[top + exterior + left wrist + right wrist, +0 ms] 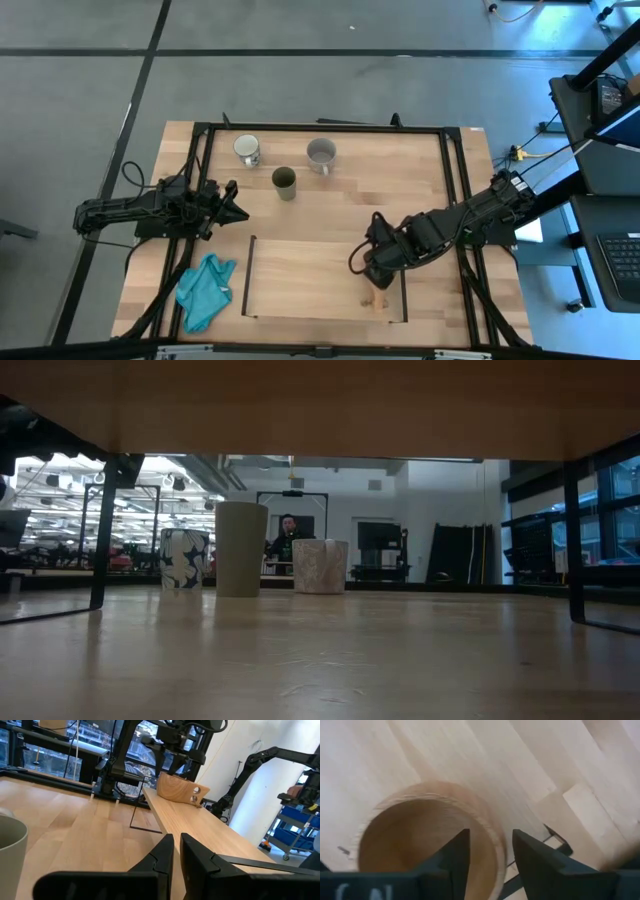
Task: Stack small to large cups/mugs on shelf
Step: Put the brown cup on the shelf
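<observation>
The tan wooden long-handled cup (177,790) stands upright on the right end of the light-wood shelf (320,280), its handle (377,300) pointing toward the near edge. My right gripper (491,837) hangs over it, pointing down and open, one finger inside the bowl and one outside, with the rim (495,847) between them and gaps on both sides. The white mug (247,150), grey mug (321,153) and olive-green cup (284,182) stand on the tabletop behind the shelf. My left gripper (238,212) waits shut at the table's left.
A teal cloth (205,290) lies at the near left, beside the shelf's left rail (250,275). The rest of the shelf top, left of the wooden cup, is bare wood. A person (287,535) shows far off in the room behind the table.
</observation>
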